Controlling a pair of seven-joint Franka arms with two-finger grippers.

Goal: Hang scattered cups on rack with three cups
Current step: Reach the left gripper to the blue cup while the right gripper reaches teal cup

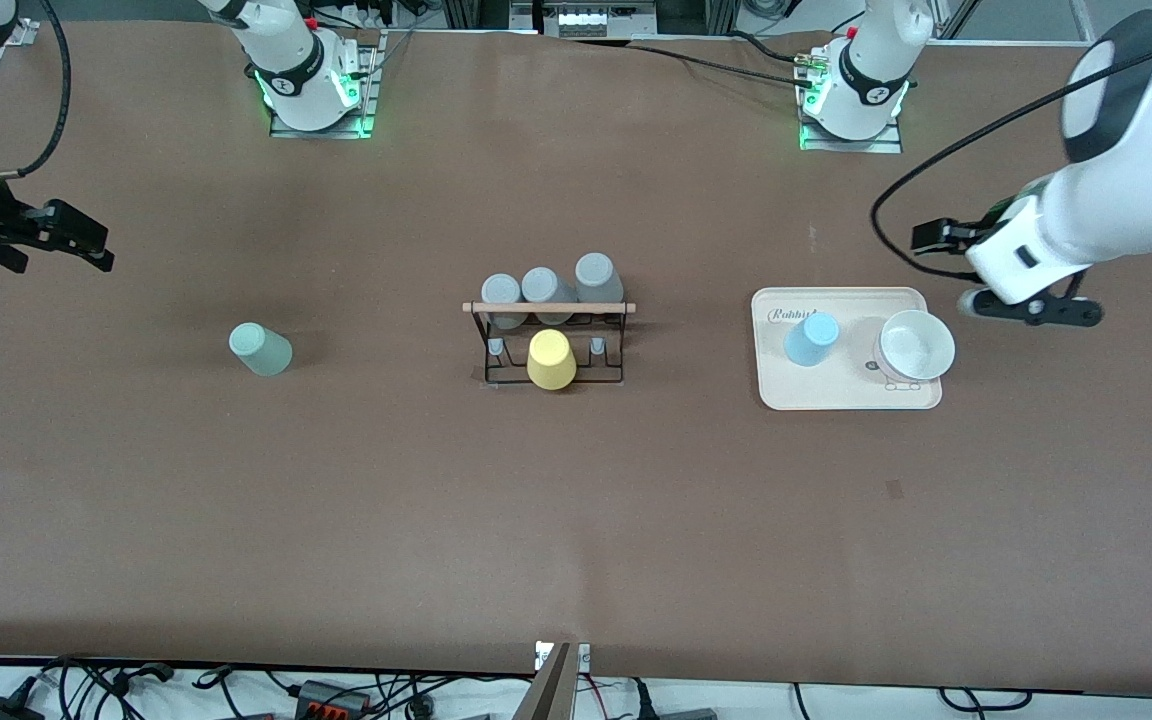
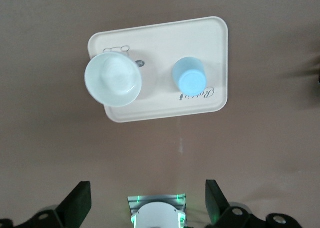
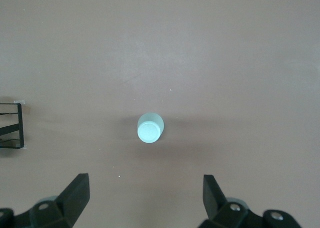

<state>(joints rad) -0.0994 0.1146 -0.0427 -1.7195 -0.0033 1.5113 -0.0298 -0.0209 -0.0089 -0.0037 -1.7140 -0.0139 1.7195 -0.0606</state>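
At the middle of the table the rack (image 1: 548, 340) is placed: a black wire frame with a light wooden rod across its top. Three grey cups (image 1: 548, 288) are hung on its row of pegs farther from the front camera, and one yellow cup (image 1: 551, 359) on the nearer row; bare pegs are seen on either side of the yellow cup.

Toward the right arm's end of the table the mint green cup (image 1: 260, 349) is set mouth down on the bare brown surface, well apart from the rack. The right gripper (image 3: 145, 195) is held high near that end, jaws spread wide, nothing gripped.

Toward the left arm's end the beige tray (image 1: 776, 390) is laid, the light blue cup (image 1: 812, 339) standing inverted on it beside a white bowl (image 1: 917, 345). The left gripper (image 2: 147, 200) is held above the table just off the tray, jaws wide apart, empty.

Step judged in hand: the approach, with no cup yet taken. The next move is judged to call for a descent over a cup, a grip across its tapered wall, and a carry to a free peg.
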